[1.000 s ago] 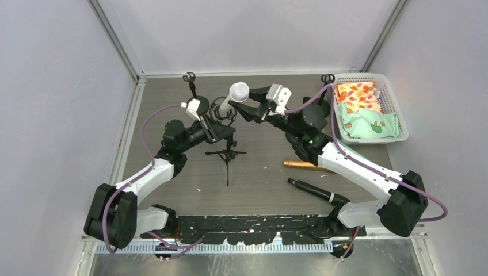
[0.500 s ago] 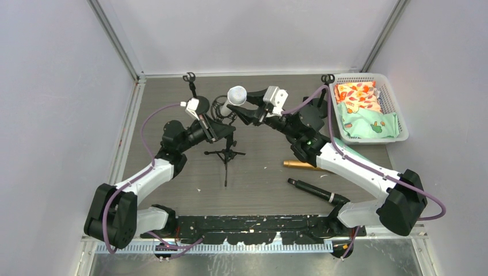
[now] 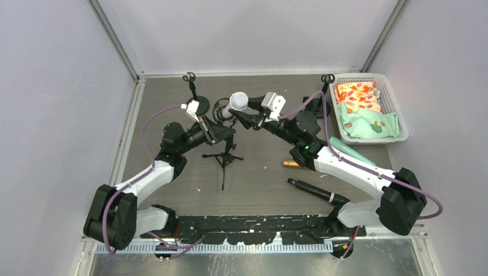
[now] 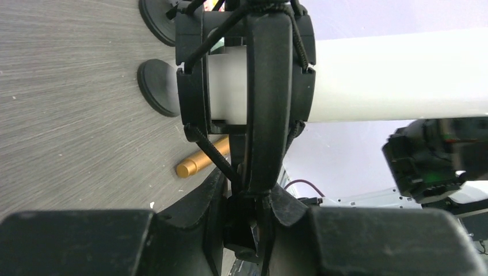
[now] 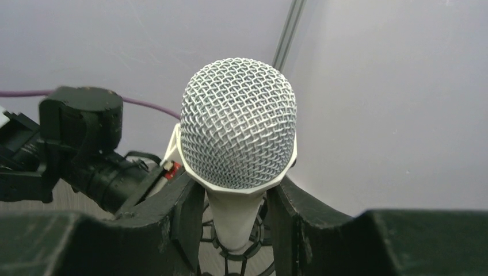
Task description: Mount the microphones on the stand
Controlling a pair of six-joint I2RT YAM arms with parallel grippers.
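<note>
The white microphone (image 3: 238,102) with its silver mesh head (image 5: 239,123) is held upright in my right gripper (image 3: 247,118), shut on the body just under the head (image 5: 236,218). Its lower end sits inside the black shock-mount ring (image 5: 239,244) of the tripod stand (image 3: 224,158). My left gripper (image 3: 221,131) is shut on the mount's stem (image 4: 259,213); the white body passes through the ring (image 4: 374,75). A gold microphone (image 3: 293,164), a black one (image 3: 313,191) and a teal one (image 3: 351,150) lie on the table. A cream-yellow one is out of view.
A white basket (image 3: 401,118) with patterned packets stands at the back right. Two small black clip stands (image 3: 190,80) (image 3: 328,78) stand along the back edge. The gold microphone (image 4: 201,161) and round black bases (image 4: 158,86) show behind the mount in the left wrist view.
My right gripper has moved down with the white microphone, lowering it into the mount. The stand and my left gripper have barely moved.
</note>
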